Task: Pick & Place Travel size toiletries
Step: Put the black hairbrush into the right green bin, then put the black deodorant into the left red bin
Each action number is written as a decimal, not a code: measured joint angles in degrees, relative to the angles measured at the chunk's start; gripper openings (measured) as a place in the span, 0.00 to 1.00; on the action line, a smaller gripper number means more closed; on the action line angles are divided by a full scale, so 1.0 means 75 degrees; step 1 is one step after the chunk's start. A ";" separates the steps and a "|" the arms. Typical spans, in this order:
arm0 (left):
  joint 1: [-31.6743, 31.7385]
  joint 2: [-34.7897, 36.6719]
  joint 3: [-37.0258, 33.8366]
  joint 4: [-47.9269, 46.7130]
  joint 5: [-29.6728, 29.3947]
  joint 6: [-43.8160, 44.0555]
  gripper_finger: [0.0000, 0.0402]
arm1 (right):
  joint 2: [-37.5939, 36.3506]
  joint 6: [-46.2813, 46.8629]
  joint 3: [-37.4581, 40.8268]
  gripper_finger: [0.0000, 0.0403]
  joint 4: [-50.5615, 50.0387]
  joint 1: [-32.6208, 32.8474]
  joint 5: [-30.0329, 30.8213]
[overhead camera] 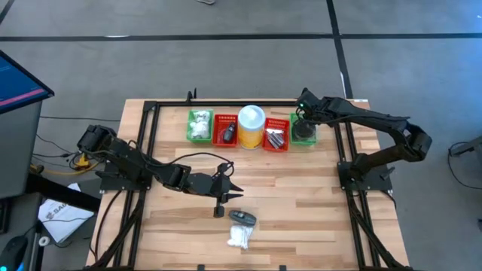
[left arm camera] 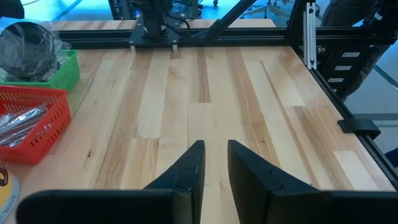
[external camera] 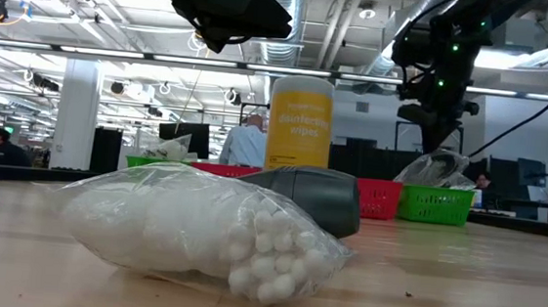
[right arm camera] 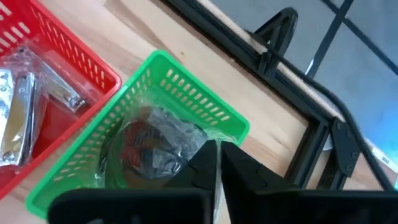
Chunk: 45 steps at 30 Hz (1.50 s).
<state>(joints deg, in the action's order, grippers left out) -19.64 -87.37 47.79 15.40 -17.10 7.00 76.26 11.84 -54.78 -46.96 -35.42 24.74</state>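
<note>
A white fluffy bundle in a clear bag point(overhead camera: 239, 238) point(external camera: 199, 231) lies flat on the table's near middle. A small dark piece point(overhead camera: 242, 218) point(external camera: 319, 198) rests just behind it. My left gripper point(overhead camera: 230, 188) point(left arm camera: 216, 155) hovers over bare wood just left of and beyond them, open by a narrow gap. My right gripper point(overhead camera: 303, 124) point(right arm camera: 219, 155) stands over the right green basket point(right arm camera: 186, 81), shut on the wrapper of a dark round disc point(right arm camera: 143, 149) that sits in the basket. My right gripper pinches the clear wrapper point(right arm camera: 202, 144) of the dark disc at its upper edge, coming from above and pointing down. The disc rests inside the green basket, and the wrapper rises in a peak point(external camera: 437, 159) toward the fingers. The fingers themselves hide the exact contact.
Along the far edge stand a green basket with white bundles point(overhead camera: 199, 126), a red basket point(overhead camera: 225, 130), a yellow canister with a white lid point(overhead camera: 251, 124) point(external camera: 300, 121) and a red basket of silvery bits point(overhead camera: 276, 134) point(right arm camera: 18, 106). A black frame borders the table. People show in the room behind.
</note>
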 joint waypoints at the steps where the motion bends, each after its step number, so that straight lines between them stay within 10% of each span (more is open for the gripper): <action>1: 0.0000 0.0000 0.0000 0.0000 0.0000 0.0001 0.15 | -0.0008 -0.0027 0.0000 0.04 0.0036 0.0000 0.0037; 23: 0.0000 0.0000 0.0000 -0.0006 0.0000 -0.0005 0.15 | -0.0031 -0.0211 0.0000 0.36 0.0099 0.0495 0.0107; 45: 0.0000 0.0000 0.0000 -0.0026 0.0000 0.0103 0.15 | -0.0031 0.1434 0.0000 0.32 0.0518 0.4946 -0.0593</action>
<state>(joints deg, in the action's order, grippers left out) -19.64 -87.37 47.79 15.20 -17.10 7.77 76.03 22.60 -54.78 -43.08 1.67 20.29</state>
